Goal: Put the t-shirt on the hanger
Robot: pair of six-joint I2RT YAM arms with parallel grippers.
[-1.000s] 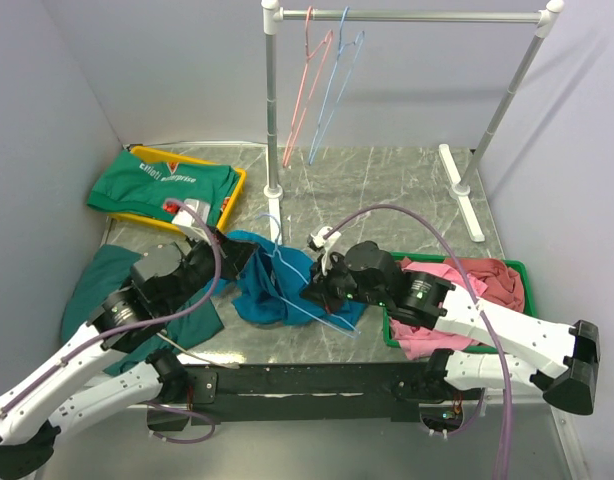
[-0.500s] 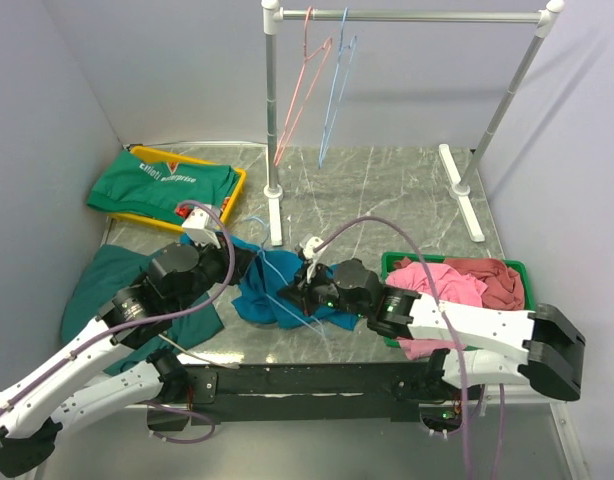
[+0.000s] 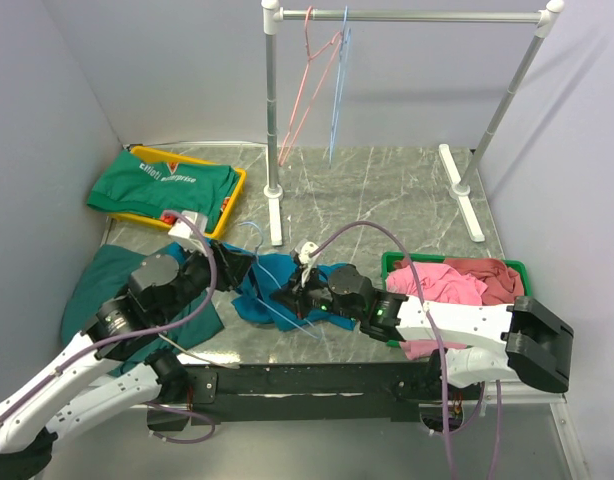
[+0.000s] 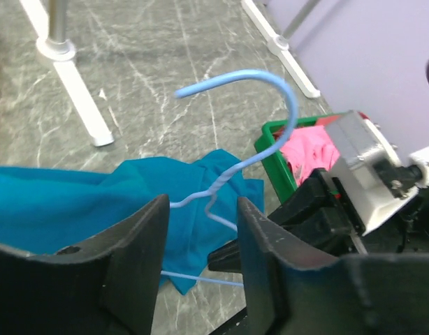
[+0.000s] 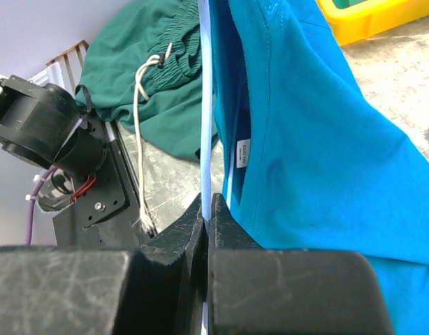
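The left gripper has parted its jaws, leaving the hanger loose between them. The right gripper, pinching that wire, has slid toward 9 o'clock over the t-shirt. The hanging blue hanger has swung toward 3 o'clock.

Green cloth in yellow tray: white lettering, partly legible, "Enterprise". T-shirt: white sewn-in tag, print illegible.
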